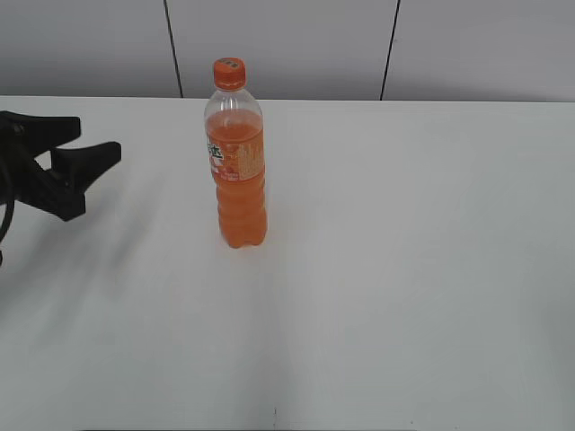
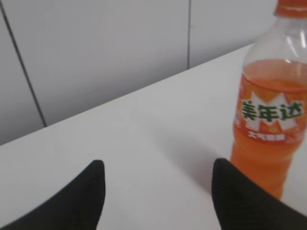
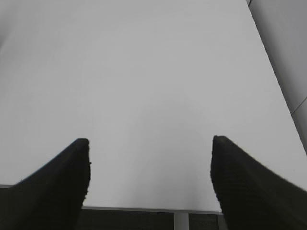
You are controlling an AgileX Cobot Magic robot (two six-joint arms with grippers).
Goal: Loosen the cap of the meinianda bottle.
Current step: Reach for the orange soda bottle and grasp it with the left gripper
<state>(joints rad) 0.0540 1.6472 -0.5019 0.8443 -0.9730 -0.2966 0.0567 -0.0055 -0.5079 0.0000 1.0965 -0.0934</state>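
The meinianda bottle stands upright on the white table, left of centre, with orange soda and an orange-and-white label. Its orange cap is screwed on top. In the left wrist view the bottle stands at the right edge, with the cap partly cut off at the top. My left gripper is open and empty at the far left, apart from the bottle; its two jaws frame bare table. My right gripper is open and empty above the table's front edge, out of the exterior view.
The white table stretches right and forward of the bottle. A grey panelled wall stands behind it. The right wrist view shows the table's near edge and its right edge by the wall.
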